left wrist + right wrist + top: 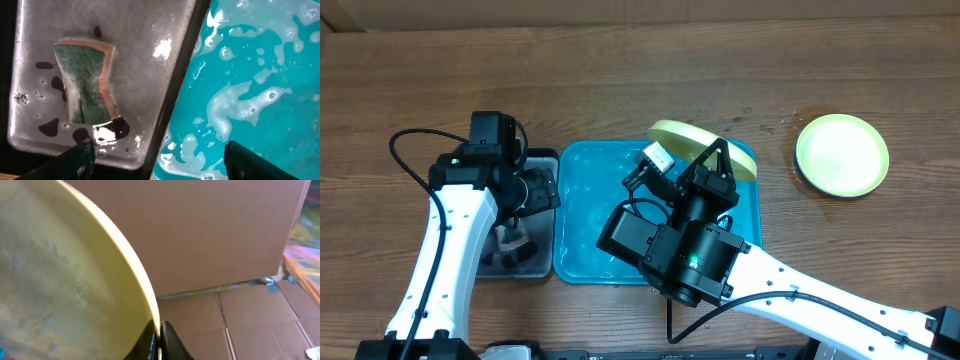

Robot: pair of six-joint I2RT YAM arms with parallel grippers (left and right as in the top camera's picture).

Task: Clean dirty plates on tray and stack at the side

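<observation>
My right gripper (712, 160) is shut on the rim of a pale yellow-green plate (682, 133) and holds it tilted up over the far right of the wet turquoise tray (582, 205). In the right wrist view the jaws (159, 330) pinch the plate's edge (75, 280), whose face looks wet. A second yellow-green plate (841, 154) lies flat on the table at the right. The held plate's curved edge (748, 163) shows at the tray's far right corner. My left gripper (535, 190) is open and empty (160, 160) over the border between the black tray and the soapy turquoise tray (260, 75).
A green and pink sponge (87, 85) lies in the narrow black tray (542, 160), left of the turquoise tray, among dark drops of liquid. Water spots mark the wooden table (775, 122) near the flat plate. A cardboard wall stands behind the table.
</observation>
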